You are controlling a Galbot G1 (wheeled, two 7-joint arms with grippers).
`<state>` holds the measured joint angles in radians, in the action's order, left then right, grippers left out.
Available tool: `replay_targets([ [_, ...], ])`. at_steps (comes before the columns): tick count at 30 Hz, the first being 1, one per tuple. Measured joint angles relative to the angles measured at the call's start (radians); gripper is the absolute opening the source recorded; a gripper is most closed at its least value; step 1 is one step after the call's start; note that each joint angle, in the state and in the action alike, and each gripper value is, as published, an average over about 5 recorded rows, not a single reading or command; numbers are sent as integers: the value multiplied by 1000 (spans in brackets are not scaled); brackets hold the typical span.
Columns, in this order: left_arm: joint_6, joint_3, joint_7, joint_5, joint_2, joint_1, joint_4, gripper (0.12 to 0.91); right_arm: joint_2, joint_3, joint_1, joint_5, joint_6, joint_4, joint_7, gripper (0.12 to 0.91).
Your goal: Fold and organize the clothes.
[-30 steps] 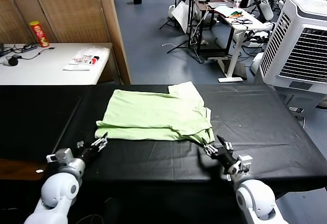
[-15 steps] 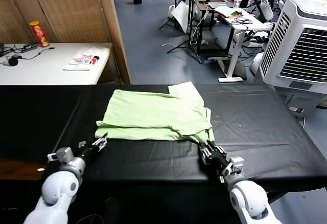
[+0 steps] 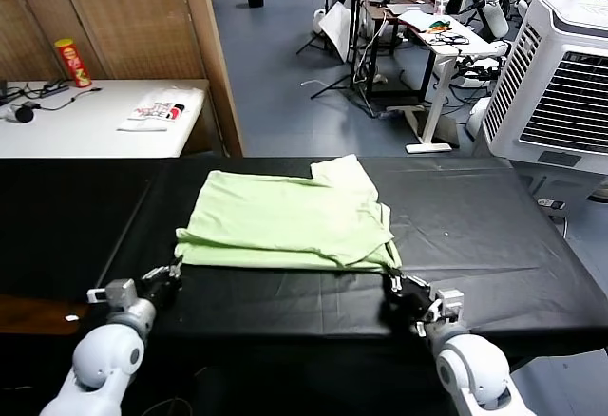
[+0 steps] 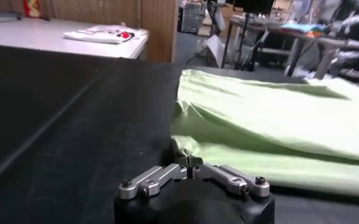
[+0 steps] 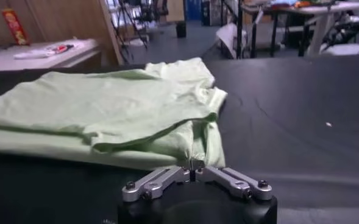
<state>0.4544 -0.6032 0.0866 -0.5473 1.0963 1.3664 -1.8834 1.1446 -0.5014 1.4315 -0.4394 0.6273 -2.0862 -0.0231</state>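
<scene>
The pale light-green T-shirt (image 3: pixel 285 217) lies folded on the black table (image 3: pixel 475 226). My left gripper (image 3: pixel 171 272) is shut on the shirt's near left corner (image 4: pixel 188 152). My right gripper (image 3: pixel 393 281) is shut on the shirt's near right corner (image 5: pixel 197 149). Both grippers sit low at the table's front edge. The shirt also shows in the left wrist view (image 4: pixel 277 128) and in the right wrist view (image 5: pixel 100 115). No printed patch shows.
A white packet with red print (image 3: pixel 159 109) and a red can (image 3: pixel 71 62) lie on a white side table (image 3: pixel 85 126) at the back left. A wooden partition (image 3: pixel 133 17) stands behind. A large white fan unit (image 3: pixel 560 84) stands at the right.
Both grippers have closed on the shirt's near corners and drawn back toward the table's front edge. The shirt's near edge has pulled straighter.
</scene>
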Motion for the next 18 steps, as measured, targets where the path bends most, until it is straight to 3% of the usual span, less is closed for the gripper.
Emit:
replay_targets([
  [6, 23, -23, 4, 12, -31, 104, -106, 128, -22, -22, 101, 33, 5, -65, 3, 126],
  [15, 35, -57, 12, 23, -28, 257, -223, 128, -12, -25, 185, 69, 5, -116, 1, 129],
  [18, 42, -66, 18, 23, -20, 293, -251, 128, -11, -30, 204, 73, 10, -133, 2, 170],
])
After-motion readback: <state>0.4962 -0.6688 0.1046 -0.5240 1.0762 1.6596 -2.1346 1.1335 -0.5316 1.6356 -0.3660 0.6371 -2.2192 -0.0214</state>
